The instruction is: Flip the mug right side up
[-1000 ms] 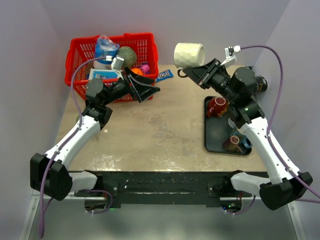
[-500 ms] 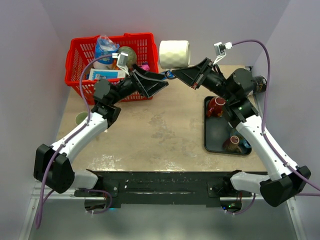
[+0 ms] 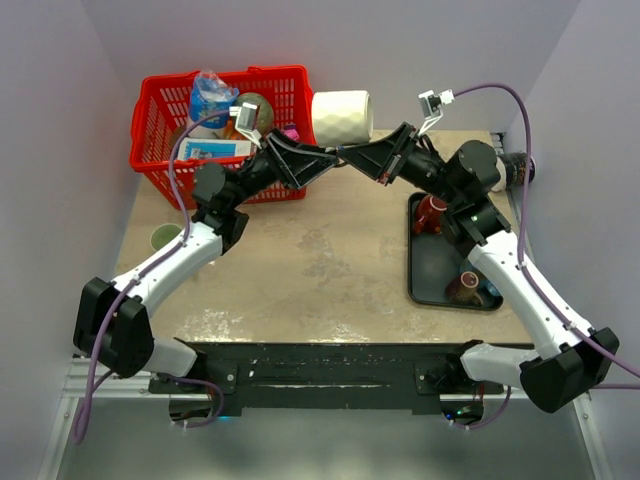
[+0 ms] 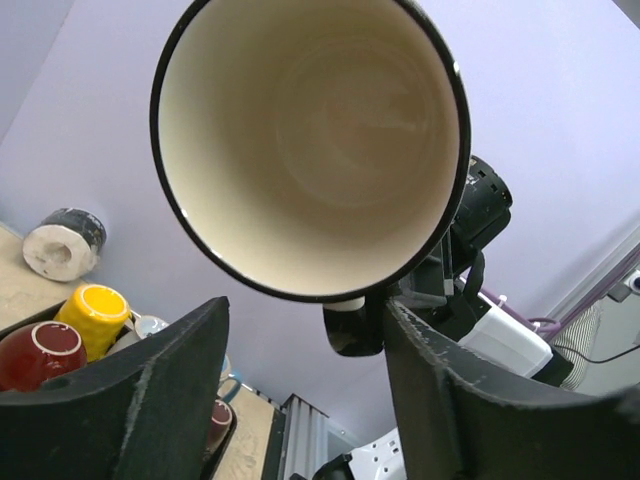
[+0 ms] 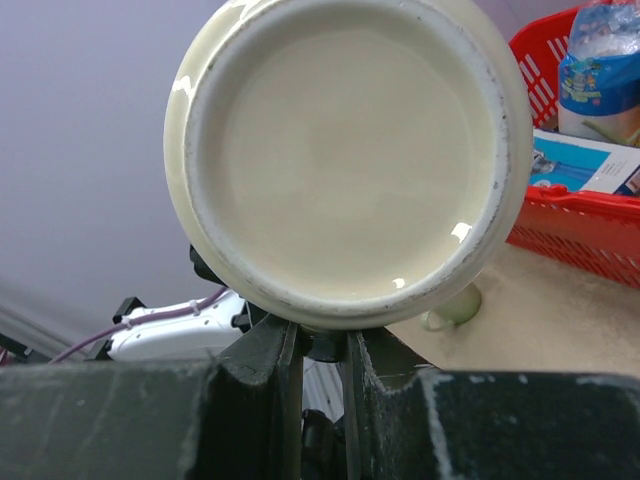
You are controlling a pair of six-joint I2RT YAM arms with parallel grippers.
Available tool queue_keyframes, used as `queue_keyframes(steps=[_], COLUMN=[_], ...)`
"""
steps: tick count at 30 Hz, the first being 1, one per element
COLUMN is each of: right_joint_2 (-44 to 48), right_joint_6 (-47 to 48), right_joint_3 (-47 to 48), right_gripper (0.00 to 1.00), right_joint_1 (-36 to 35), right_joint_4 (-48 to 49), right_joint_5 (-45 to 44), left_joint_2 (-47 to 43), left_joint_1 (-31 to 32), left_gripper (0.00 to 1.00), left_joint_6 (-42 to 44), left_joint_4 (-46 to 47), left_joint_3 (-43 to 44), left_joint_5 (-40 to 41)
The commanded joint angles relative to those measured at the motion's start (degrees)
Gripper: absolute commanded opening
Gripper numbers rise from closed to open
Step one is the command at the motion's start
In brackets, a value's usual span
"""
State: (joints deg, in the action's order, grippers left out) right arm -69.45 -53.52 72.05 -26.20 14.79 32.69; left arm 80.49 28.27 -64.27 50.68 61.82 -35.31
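Top view: I see the mug up in the air at the far side of the table, lying on its side just right of the red basket. Both arms reach to it from below. The right gripper comes in from the right, the left gripper from the left, their tips close together under the mug. On the right a dark tray carries a red cup.

Left wrist view: the mug points its open mouth straight at me, cream inside with a black rim. My left fingers stand apart, one on each side below the rim, and I see no contact. Behind the rim, the right gripper pinches the mug's dark handle.

Right wrist view: here I face the mug's flat base. The right gripper is clamped nearly together on the mug just below it. The basket holds a blue-and-white box; its print is too small for me to read.
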Motion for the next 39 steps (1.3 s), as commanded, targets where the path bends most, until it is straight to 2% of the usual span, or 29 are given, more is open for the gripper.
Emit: queue_keyframes(steps=[1, 6, 8, 11, 14, 15, 18, 24, 32, 34, 36, 39], right_joint_2=[0.63, 0.11, -0.25, -0.51, -0.6, -0.6, -0.86, -1.21, -1.83, -1.92, -2.0, -1.83], right_joint_6=[3.06, 5.52, 6.58, 8.25, 9.22, 9.31, 9.39, 10.1, 9.92, 9.84, 9.84, 9.92], right_joint_3=[0.72, 0.64, 0.72, 0.37, -0.42, -0.68, -1.56, -2.0, -2.35, -2.53, -2.44, -2.88], right_gripper=[0.0, 0.0, 0.0, 0.0, 0.0, 0.0, 0.0, 0.0, 0.0, 0.15, 0.38, 0.54], right_joint_1=[-0.26, -0.17, -0.17, -0.17, -0.26, -0.35, -0.35, -0.26, -0.26, -0.35, -0.35, -0.26], right_joint_4=[6.13, 4.81, 4.81, 4.46, 4.72, 4.99, 5.43, 3.41, -0.11, -0.02, -0.72, -0.63], right_joint_5=[1.24, 3.78, 5.62, 6.42, 6.77, 6.6, 6.16, 4.14, 0.45, 0.53, -0.42, -1.22], left_joint_2=[0.55, 1.42, 1.86, 2.56, 3.18, 3.27, 3.71, 2.75, -0.77, -1.21, -1.74, -1.91], left_joint_1=[0.29, 0.29, 0.29, 0.29, 0.29, 0.29, 0.29, 0.29, 0.29, 0.29, 0.21, 0.29], left_gripper=[0.59, 0.44, 0.42, 0.33, 0.22, 0.14, 0.0, 0.0, 0.0, 0.0, 0.0, 0.0], left_joint_6=[-2.08, -3.31, -4.19, -5.51, -6.66, -7.09, -7.01, -5.26, -0.16, 0.72, 1.25, 1.69], left_joint_4=[4.25, 5.22, 6.1, 7.42, 8.56, 9.08, 9.27, 9.09, 4.26, 3.47, 2.94, 2.33], left_joint_3=[1.37, 1.55, 1.55, 1.63, 1.81, 1.98, 2.51, 1.37, 0.14, -0.21, -0.56, -0.47], left_joint_5=[-0.11, -0.99, -1.42, -1.78, -1.78, -1.78, -2.13, -0.99, 3.05, 3.58, 4.11, 3.93])
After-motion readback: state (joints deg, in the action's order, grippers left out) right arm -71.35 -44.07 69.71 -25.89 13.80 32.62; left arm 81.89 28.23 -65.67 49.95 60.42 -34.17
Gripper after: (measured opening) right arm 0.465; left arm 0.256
